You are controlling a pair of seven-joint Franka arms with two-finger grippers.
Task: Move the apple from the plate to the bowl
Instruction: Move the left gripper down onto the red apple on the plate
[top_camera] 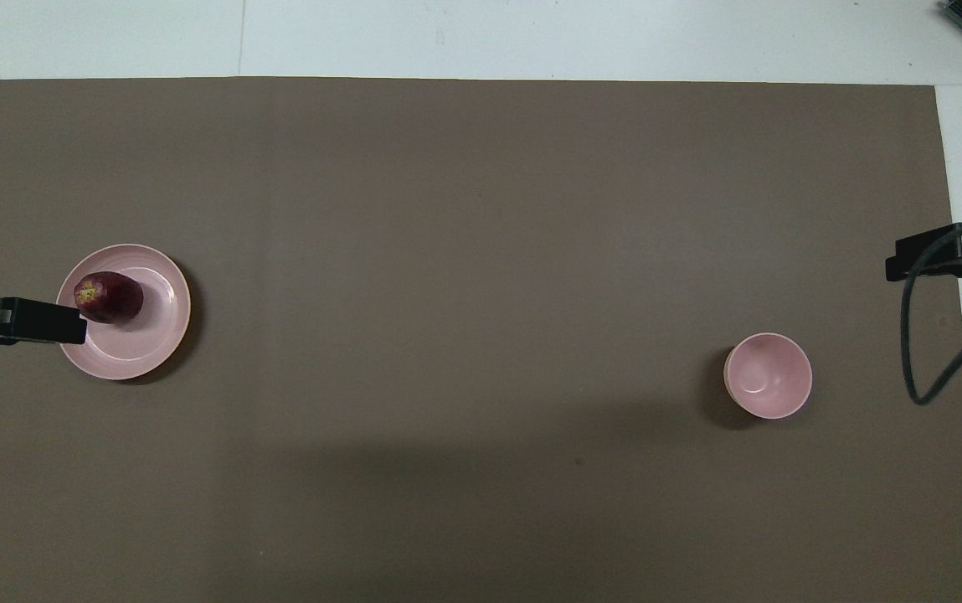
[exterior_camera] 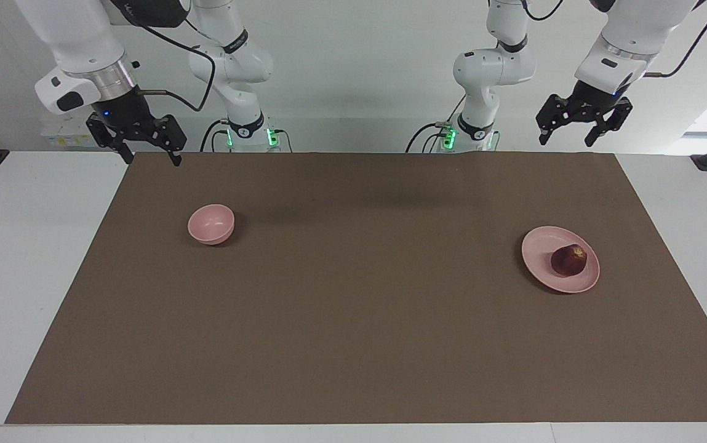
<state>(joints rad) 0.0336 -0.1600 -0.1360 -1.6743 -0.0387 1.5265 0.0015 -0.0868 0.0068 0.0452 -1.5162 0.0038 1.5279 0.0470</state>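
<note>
The dark red apple (exterior_camera: pixel 568 260) lies on the flat pink plate (exterior_camera: pixel 541 246) toward the left arm's end of the mat; both also show in the overhead view, apple (top_camera: pixel 110 296) and plate (top_camera: pixel 158 327). The small deep pink bowl (exterior_camera: pixel 211 224) stands empty toward the right arm's end and shows in the overhead view (top_camera: pixel 768 375) too. My left gripper (exterior_camera: pixel 565 139) is open and empty, raised high, well above the plate; from overhead its tip (top_camera: pixel 70 325) overlaps the plate's rim beside the apple. My right gripper (exterior_camera: pixel 151 159) is open and empty, raised over the mat's edge.
A brown mat (exterior_camera: pixel 353 320) covers most of the white table. A black cable (top_camera: pixel 916 352) hangs from the right arm beside the bowl. Both arm bases stand at the robots' edge of the table.
</note>
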